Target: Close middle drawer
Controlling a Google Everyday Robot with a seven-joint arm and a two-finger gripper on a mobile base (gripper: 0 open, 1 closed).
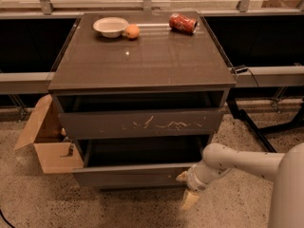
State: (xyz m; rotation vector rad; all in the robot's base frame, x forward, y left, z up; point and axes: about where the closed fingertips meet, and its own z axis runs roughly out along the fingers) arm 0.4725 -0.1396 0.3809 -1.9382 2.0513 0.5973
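The middle drawer (133, 175) is a wide shallow dark drawer with a plain front panel. It stands pulled partly out of the cabinet, below the taller scratched drawer front (142, 123). Its inner floor (142, 151) shows grey and bare. My gripper (186, 189) is at the right end of the drawer's front panel, low near the floor. Its two pale fingers are spread apart, with the upper fingertip (182, 176) against the panel and the lower one below it. It holds nothing.
On the cabinet top (142, 56) sit a white bowl (110, 26), an orange (132, 31) and a red can (183, 23) lying on its side. An open cardboard box (47, 141) stands on the floor to the left. Black cables and a stand leg (256, 127) run on the right.
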